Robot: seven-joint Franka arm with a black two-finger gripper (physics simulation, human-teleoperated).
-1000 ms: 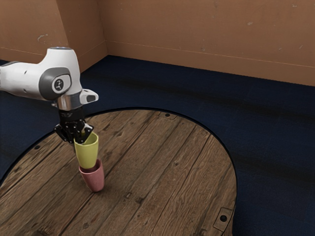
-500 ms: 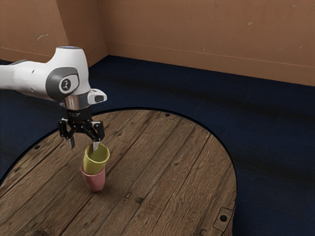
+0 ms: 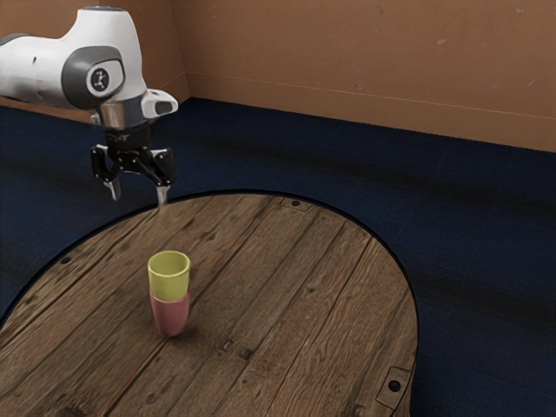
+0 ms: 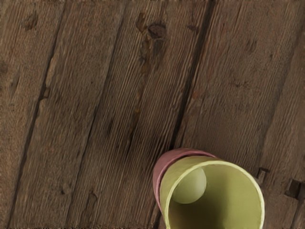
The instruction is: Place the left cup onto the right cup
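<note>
Hovering at upper left, fingers (image 3: 161, 189) spread and empty, well above the yellow cup (image 3: 169, 274) sitting nested in the pink cup (image 3: 170, 314) on the table's (image 3: 304, 287) lower left, probably calling for rising straight, avoiding any nudge.

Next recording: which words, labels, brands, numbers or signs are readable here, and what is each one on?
No text can be read.
Grey disc on the arm: a small white mark, too small to read.
Yellow cup, pink cup, wooden table: no print on any of them.
</note>
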